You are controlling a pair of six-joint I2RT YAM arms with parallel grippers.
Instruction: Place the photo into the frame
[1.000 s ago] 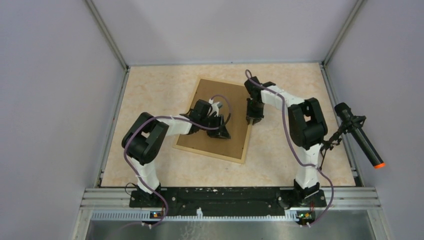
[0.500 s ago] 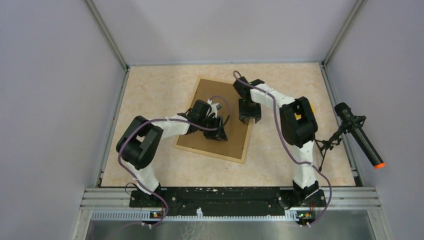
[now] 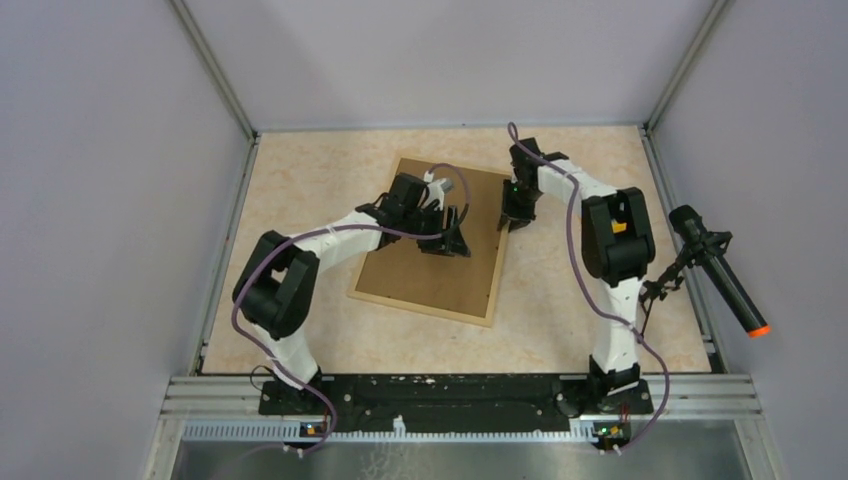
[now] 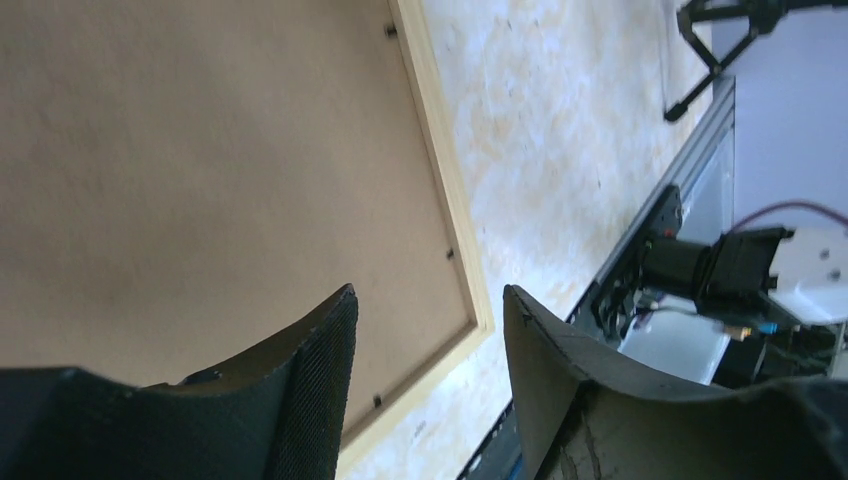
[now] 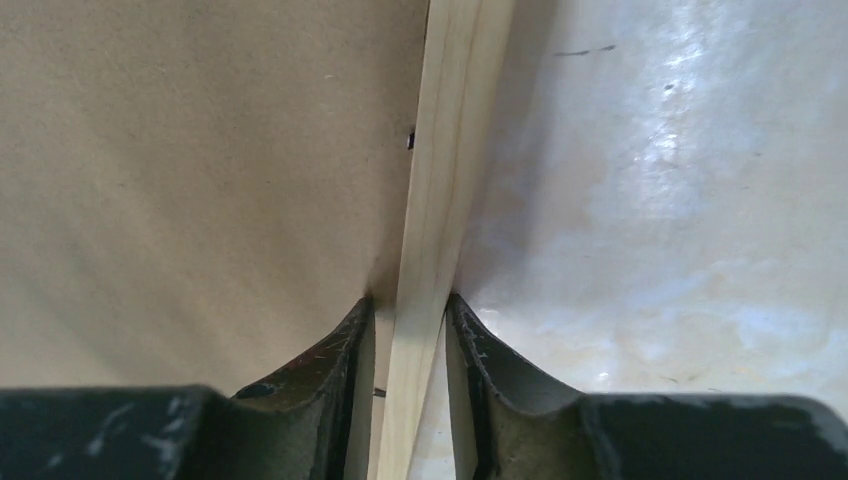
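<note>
Right pincer (image 5: 410, 300) shifted to 2 o'clock on the frame (image 3: 430, 290), pinching its edge; left pincer (image 4: 428, 300) spread wider, empty. Flip likely next.

The frame (image 3: 420, 275) lay back-up on the table (image 3: 320, 190). The left gripper (image 3: 450, 245) hung over the frame's far half. The right gripper (image 3: 512, 220) straddled the frame's right rail, one finger on either side. A microphone (image 3: 718, 272) stood well right of the frame.
</note>
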